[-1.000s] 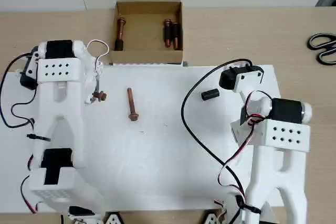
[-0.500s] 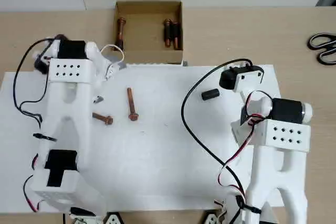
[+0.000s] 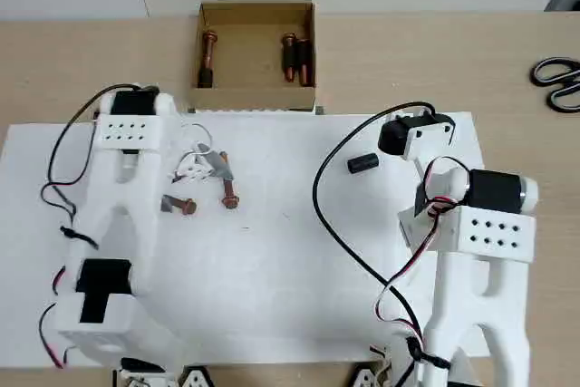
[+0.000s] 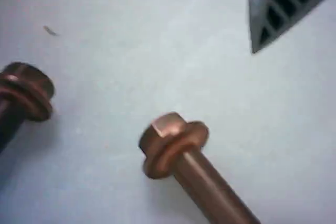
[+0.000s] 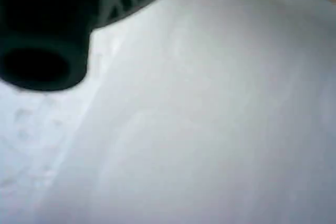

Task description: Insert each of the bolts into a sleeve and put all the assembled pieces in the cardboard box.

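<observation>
Hovering Midway: Three Boxed, Two Loose

Your left gripper (image 3: 207, 166), spread and empty, hangs above two copper flanged bolts (image 3: 228, 192) on the white sheet (image 3: 290, 269). Right, one black cylindrical sleeve (image 3: 362, 163) waits. Three pieces (image 3: 290, 56) lie in the far brown cardboard box (image 3: 256, 6).

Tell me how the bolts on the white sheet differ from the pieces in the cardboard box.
The loose bolts are bare; each of the three boxed pieces wears a dark sleeve at one end. The loose bolts lie at different angles; the boxed pieces lie roughly parallel. All share copper-coloured shanks with flanged heads.
</observation>
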You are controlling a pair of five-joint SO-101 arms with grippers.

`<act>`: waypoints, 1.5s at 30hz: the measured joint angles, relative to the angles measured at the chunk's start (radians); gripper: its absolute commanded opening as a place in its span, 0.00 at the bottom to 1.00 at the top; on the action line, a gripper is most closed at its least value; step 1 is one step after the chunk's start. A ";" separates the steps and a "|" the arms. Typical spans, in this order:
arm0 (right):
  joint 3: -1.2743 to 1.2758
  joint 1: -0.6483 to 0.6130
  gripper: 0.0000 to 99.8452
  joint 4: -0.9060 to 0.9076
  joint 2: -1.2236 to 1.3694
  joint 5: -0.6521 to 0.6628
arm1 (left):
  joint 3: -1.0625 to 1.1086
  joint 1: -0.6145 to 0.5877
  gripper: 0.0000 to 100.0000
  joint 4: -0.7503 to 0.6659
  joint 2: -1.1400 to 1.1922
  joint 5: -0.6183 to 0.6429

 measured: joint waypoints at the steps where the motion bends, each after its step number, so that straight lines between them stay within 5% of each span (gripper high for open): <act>1: 0.000 0.000 0.00 0.000 0.000 0.000 | 0.003 -0.012 0.39 0.000 0.000 -0.015; 6: 0.000 0.000 0.00 0.000 0.000 0.000 | 0.064 -0.063 0.39 0.000 0.000 -0.210; 15: 0.000 0.000 0.00 0.000 0.000 0.000 | 0.081 -0.163 0.38 0.000 -0.002 -0.838; 28: 0.000 0.000 0.00 0.000 0.000 0.000 | -0.074 -0.160 0.06 0.000 -0.002 -1.487; 38: 0.000 0.000 0.00 0.000 0.000 0.000 | -0.071 -0.143 0.01 -0.184 -0.002 -1.754; 45: 0.000 0.000 0.00 0.000 0.000 -0.025 | -0.044 -0.144 0.11 -0.192 -0.002 -1.924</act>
